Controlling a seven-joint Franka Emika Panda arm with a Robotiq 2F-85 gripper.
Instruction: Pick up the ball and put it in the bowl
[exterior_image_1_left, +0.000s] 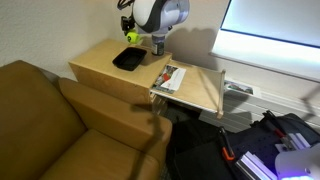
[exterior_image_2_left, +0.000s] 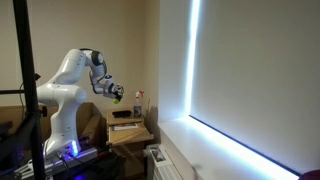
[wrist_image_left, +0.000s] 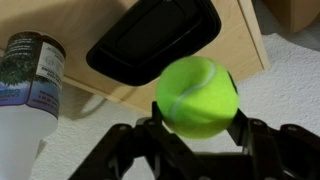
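Black end effector (wrist_image_left: 197, 122) holds the ball (wrist_image_left: 197, 92) tight between its two fingers, up in the air near the black bowl (wrist_image_left: 150, 40) on the bench (wrist_image_left: 245, 50). The ball is bright yellow-green and fuzzy, with a white curved line. The bottle (wrist_image_left: 28, 85) label is too blurry to read.

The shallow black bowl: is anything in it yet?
Empty: the wrist view shows the black bowl bare inside, the yellow-green ball held in the tool outside it.

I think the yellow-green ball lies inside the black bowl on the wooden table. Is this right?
No. The ball is held in the pincer, not inside the black bowl, which sits on the wooden table. The wrist view shows this.
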